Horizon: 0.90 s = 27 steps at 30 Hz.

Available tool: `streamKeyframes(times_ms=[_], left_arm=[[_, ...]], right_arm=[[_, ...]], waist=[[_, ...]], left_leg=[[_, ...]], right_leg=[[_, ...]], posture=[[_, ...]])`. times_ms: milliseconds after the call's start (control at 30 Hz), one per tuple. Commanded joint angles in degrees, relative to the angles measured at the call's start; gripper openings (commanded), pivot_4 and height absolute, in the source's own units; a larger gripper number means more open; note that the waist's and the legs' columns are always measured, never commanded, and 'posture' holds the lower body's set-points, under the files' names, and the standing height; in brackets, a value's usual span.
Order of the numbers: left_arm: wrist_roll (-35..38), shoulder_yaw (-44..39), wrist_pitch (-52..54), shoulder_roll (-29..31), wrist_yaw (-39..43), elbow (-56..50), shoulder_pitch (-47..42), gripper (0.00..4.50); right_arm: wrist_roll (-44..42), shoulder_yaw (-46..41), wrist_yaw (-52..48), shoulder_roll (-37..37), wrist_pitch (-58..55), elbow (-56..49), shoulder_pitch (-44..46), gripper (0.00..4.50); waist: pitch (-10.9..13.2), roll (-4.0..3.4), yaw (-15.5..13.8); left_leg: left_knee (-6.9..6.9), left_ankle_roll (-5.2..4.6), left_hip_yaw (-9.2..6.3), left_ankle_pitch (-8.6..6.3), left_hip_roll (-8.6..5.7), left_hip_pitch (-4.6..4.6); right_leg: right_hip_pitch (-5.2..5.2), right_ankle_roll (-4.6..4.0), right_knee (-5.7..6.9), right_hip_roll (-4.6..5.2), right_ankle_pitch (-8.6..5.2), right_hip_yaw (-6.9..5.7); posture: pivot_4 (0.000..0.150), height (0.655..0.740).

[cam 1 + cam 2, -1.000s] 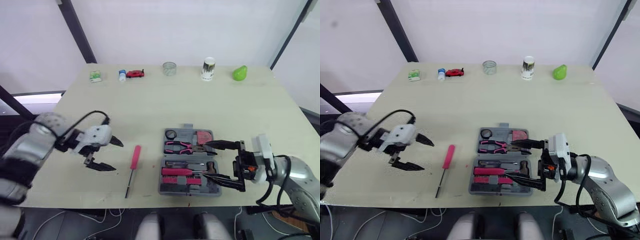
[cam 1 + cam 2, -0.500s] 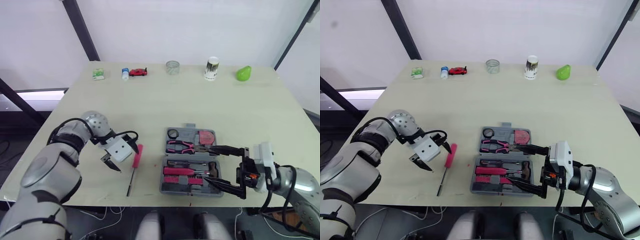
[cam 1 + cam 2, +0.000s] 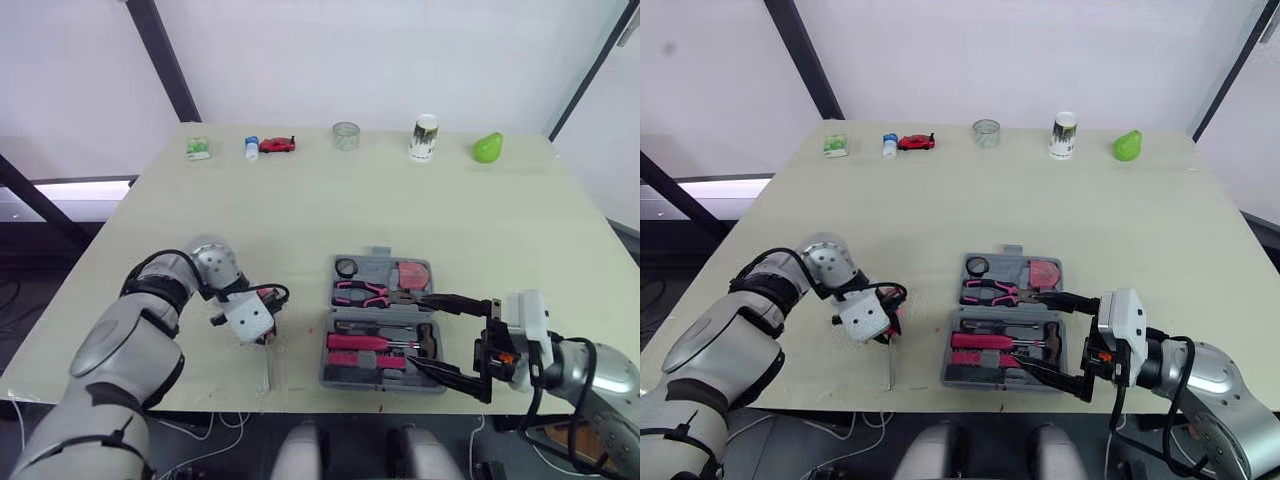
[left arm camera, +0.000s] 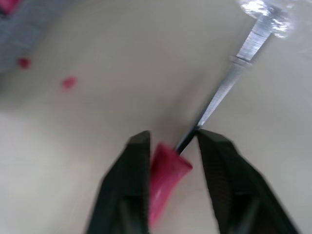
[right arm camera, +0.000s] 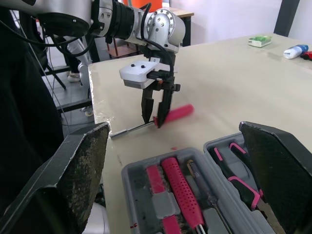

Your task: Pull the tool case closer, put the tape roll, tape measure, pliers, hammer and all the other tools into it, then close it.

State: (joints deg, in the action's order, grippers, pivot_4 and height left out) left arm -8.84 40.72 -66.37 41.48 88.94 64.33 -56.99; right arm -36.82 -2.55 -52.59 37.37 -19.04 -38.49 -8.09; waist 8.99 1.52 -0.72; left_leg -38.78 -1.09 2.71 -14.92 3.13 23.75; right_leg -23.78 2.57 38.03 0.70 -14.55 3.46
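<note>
Find the tool case (image 3: pixel 340 380) lying open and flat near the front edge of the table (image 3: pixel 300 210), right of centre, hinge line running side to side. Note in its far half a dark ring (image 3: pixel 343 267), a pink tape measure (image 3: pixel 408 272) and pink-handled pliers (image 3: pixel 362 292); in its near half a hammer (image 3: pixel 368 343) with a pink grip, among smaller pieces too small to name. Locate the screwdriver (image 5: pixel 178 112) outside the case, just left of it, pink handle toward the far side and steel shaft pointing toward the front edge. Record the left gripper (image 4: pixel 170 139) pointing down onto the shaft end of that handle, black fingers (image 4: pixel 126 190) set to a narrow gap and closing around the handle. Contact between shaft and tabletop not determinable. Record the right gripper (image 3: pixel 415 328) at the right side of the case, jaws spread wide and holding nothing, one finger reaching over the far half close to the nose of the pliers, the other over the near right corner. List along the far edge, well apart from the case: a green-and-white box (image 3: pixel 197 148), a small white bottle (image 3: pixel 251 148), a red toy car (image 3: pixel 277 144), a clear cup (image 3: pixel 346 135), a white can (image 3: pixel 425 137) and a green pear (image 3: pixel 487 147)
</note>
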Motion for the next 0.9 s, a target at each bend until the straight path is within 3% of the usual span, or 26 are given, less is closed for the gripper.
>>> streamKeyframes(times_ms=[33, 167, 333, 467, 600, 733, 833, 900], left_arm=[[2.1, -4.0, 4.0, 3.5, 2.1, -1.3, 2.6, 0.02], [8.0, -10.0, 14.5, 10.3, 3.3, -9.3, 9.0, 0.02], [15.3, -16.8, 32.7, 17.8, 2.0, -27.8, 20.8, 0.02], [21.2, -25.7, 49.7, 24.3, -4.9, -44.2, 34.3, 0.02], [25.1, -33.3, 59.9, 25.8, -10.3, -54.0, 44.2, 0.02], [25.9, -36.2, 63.8, 25.7, -9.8, -57.2, 47.9, 1.26], [24.0, -35.6, 62.6, 24.6, -8.5, -54.6, 45.3, 2.67], [19.8, -32.2, 57.1, 22.7, -5.3, -48.0, 38.8, 3.61]], right_arm=[[-0.2, -0.7, 0.0, 0.5, 1.0, -2.3, -0.2, 4.50], [-0.2, 0.2, -1.1, 0.7, 1.1, -0.9, 1.0, 4.50], [0.2, 1.6, -2.6, 0.3, 1.6, 1.6, 3.0, 4.50], [-0.1, 2.7, -4.6, 0.1, 1.8, 4.0, 5.3, 4.50], [-0.9, 2.8, -6.6, 0.0, 1.7, 6.2, 7.1, 4.50], [-1.2, 3.0, -8.4, 0.2, 1.7, 7.8, 8.3, 4.50], [-1.3, 3.0, -9.0, 0.2, 1.7, 8.5, 9.0, 4.50], [-1.2, 3.1, -9.2, 0.0, 1.7, 8.7, 9.3, 4.50]], waist=[[0.0, 0.00, 0.4], [0.0, -0.01, 1.3], [0.0, 0.00, 2.0], [0.0, 0.00, 1.6], [0.0, -0.01, 1.2], [0.0, -0.01, 0.7], [0.0, -0.01, 0.6], [0.0, -0.01, 0.3]], left_leg=[[0.00, 0.00, 0.01, 0.00, 0.00, -0.01], [-0.01, 0.00, -0.05, 0.00, 0.07, -0.02], [0.00, 0.00, -0.07, 0.00, 0.15, -0.01], [-0.03, 0.01, -0.07, 0.00, 0.16, -0.01], [-0.08, 0.01, -0.07, 0.00, 0.17, -0.04], [-0.17, 0.01, -0.09, 0.01, 0.07, -0.05], [-0.21, 0.01, -0.07, 0.01, 0.02, -0.05], [-0.26, 0.01, -0.07, 0.01, 0.03, -0.05]], right_leg=[[0.00, 0.00, 0.00, -0.01, 0.00, 0.01], [-0.01, -0.02, 0.10, -0.05, -0.01, -0.05], [-0.06, -0.03, 0.21, -0.01, -0.01, -0.13], [-0.04, -0.02, 0.29, 0.19, -0.02, -0.22], [-0.04, -0.03, 0.34, 0.23, -0.02, -0.29], [-0.03, -0.03, 0.45, 0.23, -0.03, -0.32], [-0.04, -0.04, 0.47, 0.18, -0.04, -0.30], [-0.04, -0.04, 0.49, 0.16, -0.04, -0.31]], posture=[[0.150, 0.7400], [0.150, 0.7400], [0.150, 0.7400], [0.150, 0.7400], [0.150, 0.7400], [0.150, 0.7400], [0.150, 0.7400], [0.150, 0.7400]])
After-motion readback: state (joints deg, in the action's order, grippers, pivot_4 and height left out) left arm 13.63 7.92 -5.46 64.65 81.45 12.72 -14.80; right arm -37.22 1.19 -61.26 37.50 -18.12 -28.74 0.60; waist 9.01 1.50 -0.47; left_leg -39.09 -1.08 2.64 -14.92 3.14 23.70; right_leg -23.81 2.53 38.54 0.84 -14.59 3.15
